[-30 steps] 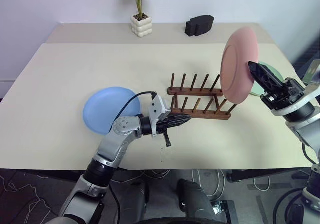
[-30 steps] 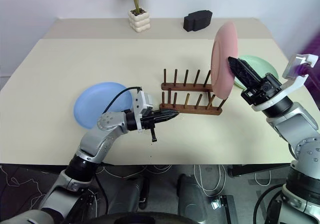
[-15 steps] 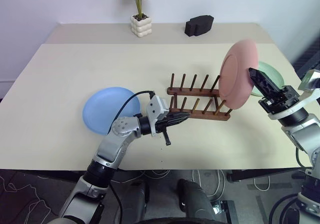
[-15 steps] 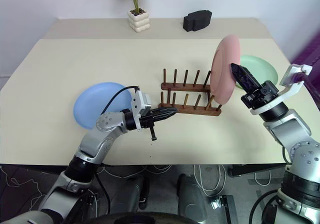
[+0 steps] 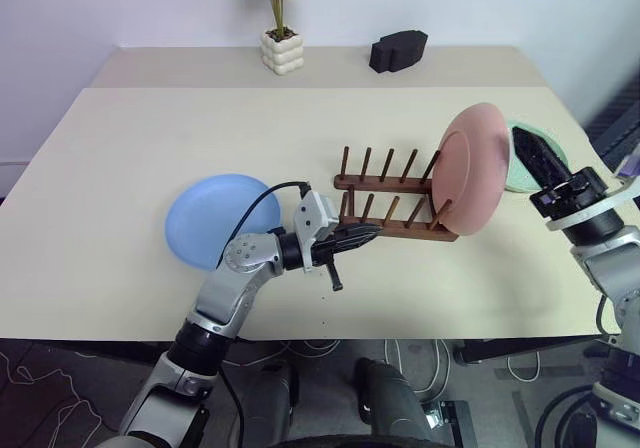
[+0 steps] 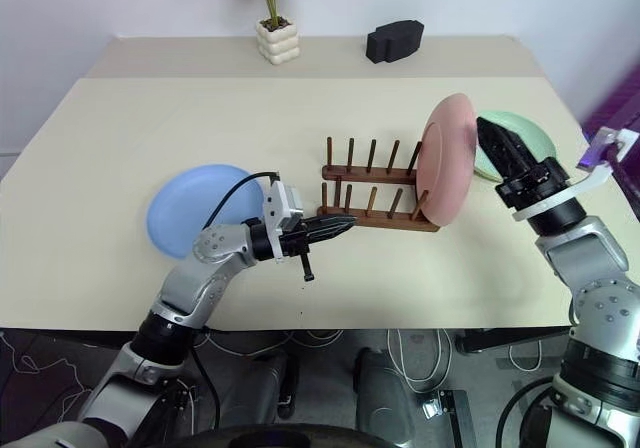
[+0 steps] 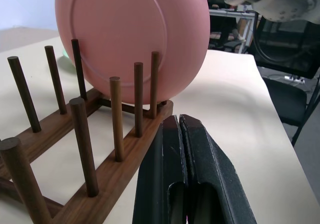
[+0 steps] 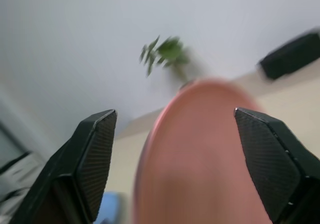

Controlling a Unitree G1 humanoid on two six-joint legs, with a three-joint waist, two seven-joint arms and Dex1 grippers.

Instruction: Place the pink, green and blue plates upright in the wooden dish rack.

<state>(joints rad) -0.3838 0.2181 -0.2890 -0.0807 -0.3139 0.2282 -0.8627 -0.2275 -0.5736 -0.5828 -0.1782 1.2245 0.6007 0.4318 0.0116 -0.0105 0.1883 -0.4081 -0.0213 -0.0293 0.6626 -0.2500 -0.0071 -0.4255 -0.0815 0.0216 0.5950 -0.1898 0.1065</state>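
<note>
Pink plate (image 5: 474, 171) stands at rack's (image 5: 398, 210) end, seemingly free; right fingers (image 8: 95, 159) spread, left fingers (image 7: 187, 154) closed.

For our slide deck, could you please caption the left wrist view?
Pink plate upright in wooden dish rack, shut left gripper alongside.

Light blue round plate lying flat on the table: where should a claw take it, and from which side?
Judging by its pose, grip the raised rim of the light blue round plate, from the near-left edge: it lies flat beside the shut left claw, with nothing blocking.
</note>
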